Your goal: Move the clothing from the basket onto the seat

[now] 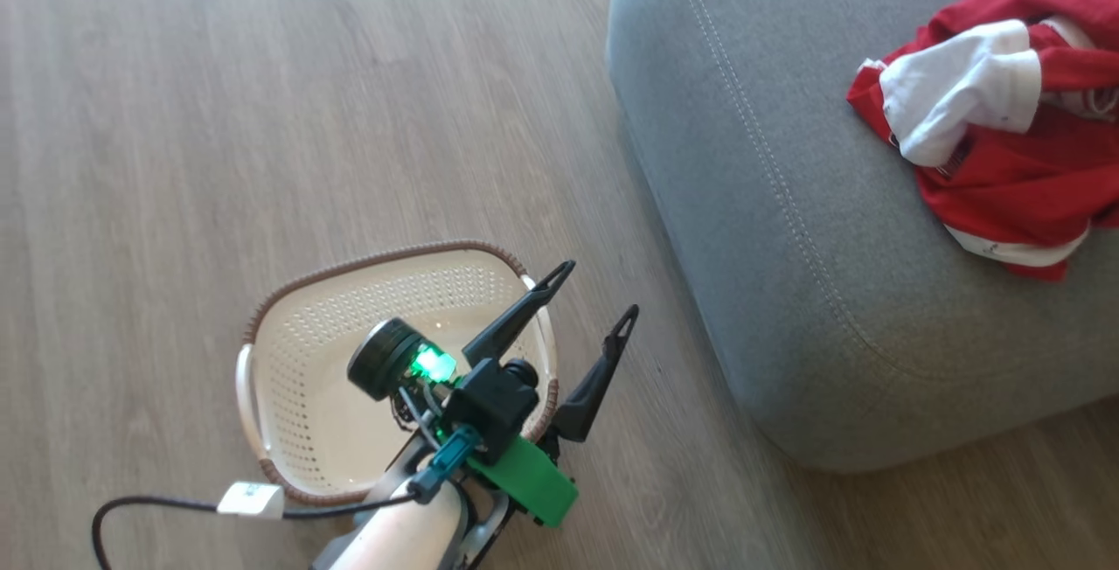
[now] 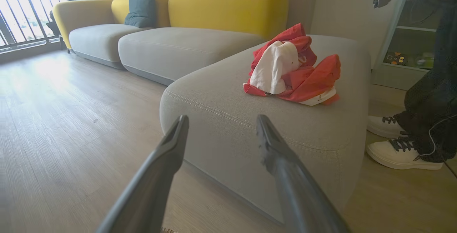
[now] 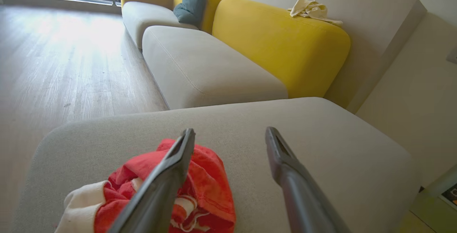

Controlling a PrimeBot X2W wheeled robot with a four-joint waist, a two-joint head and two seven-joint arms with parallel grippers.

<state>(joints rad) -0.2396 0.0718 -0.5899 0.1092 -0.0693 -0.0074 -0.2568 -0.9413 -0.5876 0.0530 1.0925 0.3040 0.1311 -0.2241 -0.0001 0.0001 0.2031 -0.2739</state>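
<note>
Looking down from the head, you had the clothing (image 1: 1005,159) lying on the seat (image 1: 787,246) as one crumpled heap of red fabric with white panels folded into it. It sat well in from the seat's rounded, double-stitched corner.

The basket (image 1: 376,260) stood on the wooden floor (image 1: 262,72) off that corner, clearly apart from the seat. Its cream bottom was showing wherever the arm did not cover it.

Your left gripper (image 1: 600,290) hung over the basket's rim on the side nearer the seat. Its two dark fingers were spread wide with nothing between them and pointed toward the seat's front face.

Your right gripper (image 3: 229,131) was above the seat top, also spread wide and holding nothing. One finger crossed in front of the red heap, and you could not tell whether it touched the fabric.

Beyond the seat ran a yellow backrest (image 3: 278,43) with a pale cloth (image 3: 310,9) on top of it. On the seat's far side from the basket, a person's white shoes (image 2: 400,150) stood on the floor just beside the seat.
</note>
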